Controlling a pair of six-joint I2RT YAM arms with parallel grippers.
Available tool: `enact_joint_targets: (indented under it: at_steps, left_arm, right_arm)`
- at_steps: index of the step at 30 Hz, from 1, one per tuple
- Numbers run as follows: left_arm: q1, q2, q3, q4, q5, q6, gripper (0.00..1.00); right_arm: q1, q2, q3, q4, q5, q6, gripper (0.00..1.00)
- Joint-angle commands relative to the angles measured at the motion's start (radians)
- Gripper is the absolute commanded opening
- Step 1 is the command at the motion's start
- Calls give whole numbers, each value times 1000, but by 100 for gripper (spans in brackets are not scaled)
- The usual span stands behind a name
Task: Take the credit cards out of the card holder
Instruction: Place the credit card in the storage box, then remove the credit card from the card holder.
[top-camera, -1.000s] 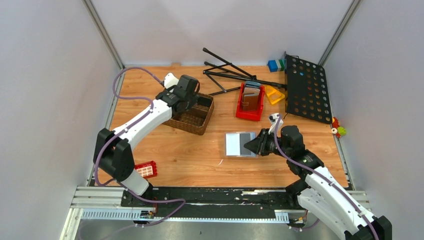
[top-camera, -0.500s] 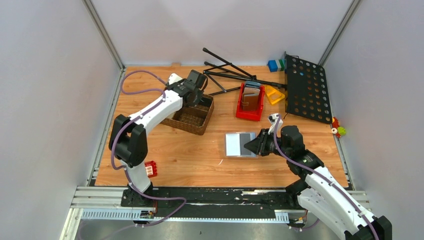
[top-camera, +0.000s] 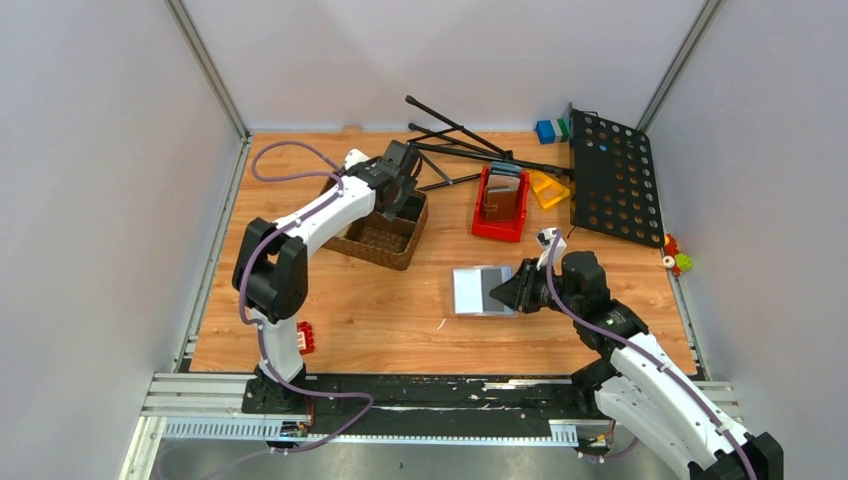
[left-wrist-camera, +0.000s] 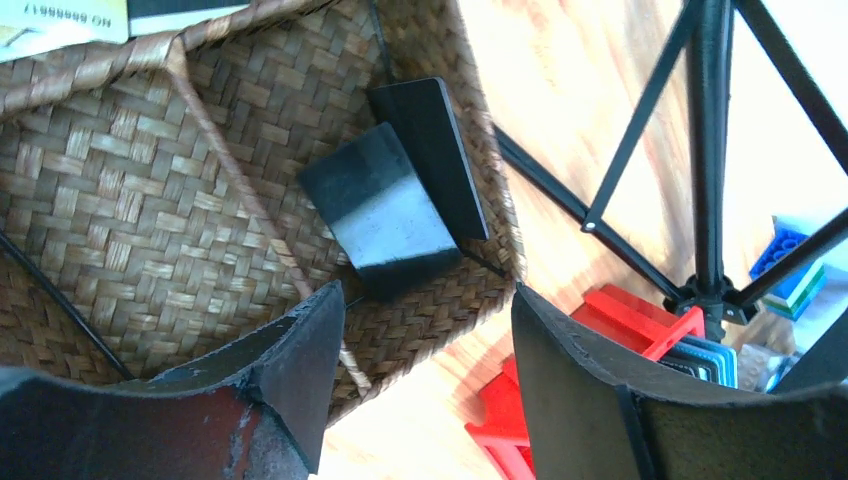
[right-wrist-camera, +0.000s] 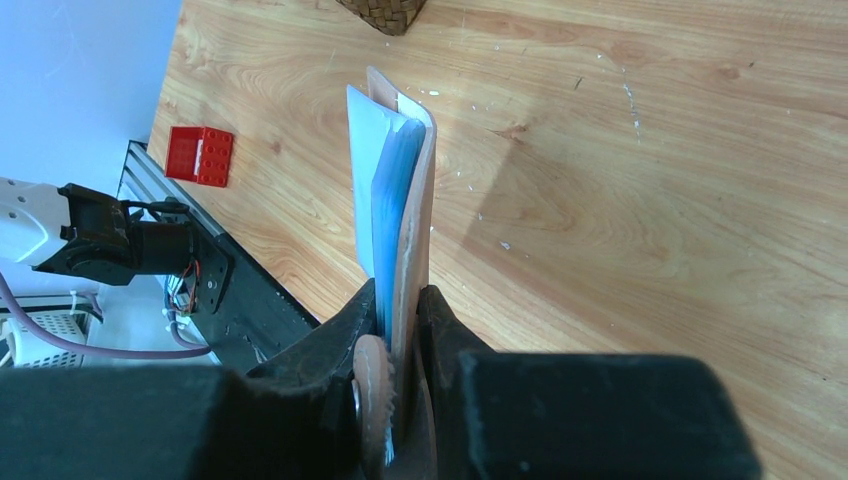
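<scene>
**A:** What is the left gripper (left-wrist-camera: 428, 297) doing?

**B:** Its jaws are standing apart with nothing between them. It is hanging over the far corner of the wicker basket (left-wrist-camera: 110, 190).

**A:** And what is lying below it?

**B:** The credit cards (left-wrist-camera: 400, 190) are both lying inside the basket. The black card (left-wrist-camera: 432, 150) is leaning against the woven wall. The grey card (left-wrist-camera: 382, 222) is touching it on the inner side, and its dark end is turned away from the fingers.

**A:** What about the right gripper (right-wrist-camera: 398, 300)?

**B:** It is clamping the card holder (right-wrist-camera: 412, 190) by one edge. The wrist view is showing the holder edge-on, with taupe outside and pale leaves inside. In the top view the card holder (top-camera: 478, 290) is hanging open over the middle of the table (top-camera: 380, 315), well apart from the basket. The right gripper (top-camera: 512, 290) is pinching its right side there. The holder is hanging clear of the wood.

**A:** What is standing around them?

**B:** Beyond the holder, a red bin (top-camera: 500, 208) is holding wallets upright. Black tripod legs (top-camera: 460, 140) are sprawling behind the bin, and a black perforated panel (top-camera: 612, 180) is lying to its right. A red brick (top-camera: 305, 337) is sitting near the left arm's base.
</scene>
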Motion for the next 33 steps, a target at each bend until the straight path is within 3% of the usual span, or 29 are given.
enact_joint_targets:
  at_steps: [1,10,15,21,24,29,33]
  left_arm:
    - [-4,-57,41,15,-60,125,69]
    - [-1,-463,-264,166,-14,736,66]
    - [-1,-734,-516,264,201,925,72]
    - [-1,-955,-781,413,529,937,83]
    - [-2,-1006,-884,514,704,923,99]
    - [-2,-1029,-986,649,847,918,100]
    - [-3,-1049,-1118,880,928,834,100]
  right_arm:
    - [-7,-14,58,19,10,-18,1]
    - [-11,-36,49,6,24,-16,2]
    - [-13,-31,44,30,5,2,3]
    - [-12,-24,8,107,-41,57,4]
    - [-12,-27,-22,151,-48,103,4]
    - [-13,-25,-71,244,-73,184,6]
    - [-12,-12,-125,348,-101,261,6]
